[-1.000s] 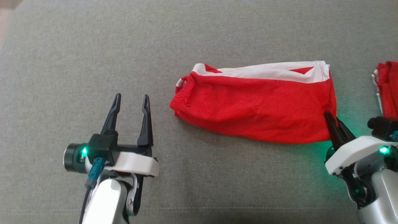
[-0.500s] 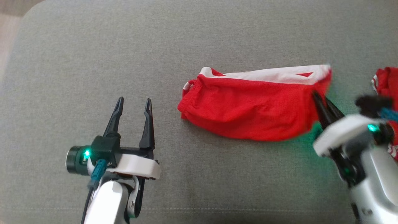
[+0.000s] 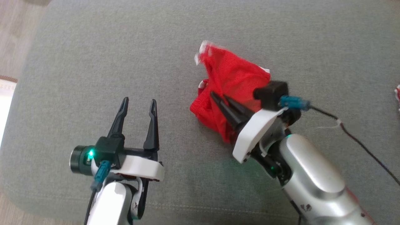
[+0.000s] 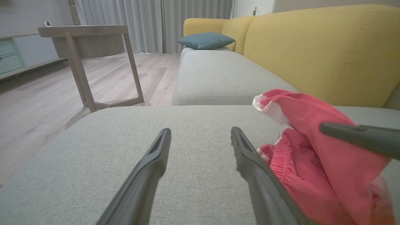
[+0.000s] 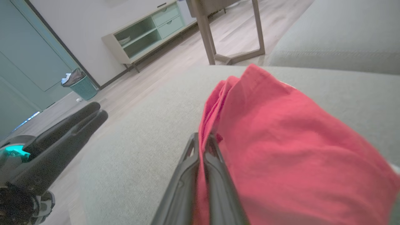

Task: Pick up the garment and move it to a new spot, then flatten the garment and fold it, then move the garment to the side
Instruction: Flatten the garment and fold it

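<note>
The garment (image 3: 234, 75), red with white trim, lies bunched and doubled over on the grey cushion (image 3: 93, 62). My right gripper (image 3: 218, 95) is shut on a fold of it, with the cloth draped over and beside the fingers. The right wrist view has red cloth (image 5: 281, 131) pinched between the closed fingertips of that gripper (image 5: 201, 139). My left gripper (image 3: 139, 101) stands open on the cushion left of the garment, a short gap away, nothing between its fingers. From the left wrist the garment (image 4: 312, 150) sits just right of the open left gripper (image 4: 200, 132).
Another red cloth (image 3: 397, 93) peeks in at the right edge. The cushion's left edge drops to wooden floor (image 3: 15, 31). A cable (image 3: 359, 140) trails from the right wrist. A yellow backrest (image 4: 312, 47), blue pillow (image 4: 204, 40) and wooden side table (image 4: 84, 40) lie beyond.
My right gripper has carried the garment's right end up and leftward over the rest, so the spread cloth is now bunched. The head camera has shifted; the left gripper stays open and still.
</note>
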Robot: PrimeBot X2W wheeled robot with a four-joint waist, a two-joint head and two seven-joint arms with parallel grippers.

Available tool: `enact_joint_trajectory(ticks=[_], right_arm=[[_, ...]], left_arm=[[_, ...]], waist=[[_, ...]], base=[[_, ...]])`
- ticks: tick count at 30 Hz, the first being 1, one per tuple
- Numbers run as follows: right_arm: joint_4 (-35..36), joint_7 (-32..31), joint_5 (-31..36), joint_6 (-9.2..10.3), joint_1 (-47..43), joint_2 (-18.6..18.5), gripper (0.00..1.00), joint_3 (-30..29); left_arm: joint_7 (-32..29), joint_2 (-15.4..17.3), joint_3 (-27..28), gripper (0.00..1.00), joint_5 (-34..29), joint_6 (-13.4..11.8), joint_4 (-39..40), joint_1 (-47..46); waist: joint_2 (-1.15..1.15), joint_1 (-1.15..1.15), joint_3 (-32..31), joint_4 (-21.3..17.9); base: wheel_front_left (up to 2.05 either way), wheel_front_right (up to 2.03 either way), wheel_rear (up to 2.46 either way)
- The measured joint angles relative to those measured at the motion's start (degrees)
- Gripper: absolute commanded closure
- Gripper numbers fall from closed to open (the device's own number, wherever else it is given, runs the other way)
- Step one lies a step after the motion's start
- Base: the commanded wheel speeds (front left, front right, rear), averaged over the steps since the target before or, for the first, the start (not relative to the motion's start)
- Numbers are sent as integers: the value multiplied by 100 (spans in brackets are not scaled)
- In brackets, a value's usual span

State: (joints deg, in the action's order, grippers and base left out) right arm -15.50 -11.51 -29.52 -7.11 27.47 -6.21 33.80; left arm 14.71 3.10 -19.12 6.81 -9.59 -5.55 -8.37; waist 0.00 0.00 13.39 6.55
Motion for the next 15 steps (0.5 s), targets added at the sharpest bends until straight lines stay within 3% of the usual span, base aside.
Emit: enact_joint_trajectory(ticks=[7, 9, 10, 15], right_arm=[[-601, 258, -186, 0, 14, 34, 100, 335], [-683, 368, -186, 0, 30, 34, 23, 409], [-693, 467, -185, 0, 41, 30, 0, 447], [-339, 1280, -183, 0, 198, -109, 0, 697]], left_arm=[[0, -10, -46, 0, 0, -2, 0, -4], [0, -13, -46, 0, 0, -5, 0, -5], [0, -15, -46, 0, 0, -5, 0, -8], [0, -21, -42, 0, 0, -8, -3, -12]], waist=[[0, 0, 117, 91], [0, 0, 132, 79], [0, 0, 136, 72], [0, 0, 122, 0]], base=[[0, 0, 0], [0, 0, 0], [0, 0, 0], [0, 0, 0]])
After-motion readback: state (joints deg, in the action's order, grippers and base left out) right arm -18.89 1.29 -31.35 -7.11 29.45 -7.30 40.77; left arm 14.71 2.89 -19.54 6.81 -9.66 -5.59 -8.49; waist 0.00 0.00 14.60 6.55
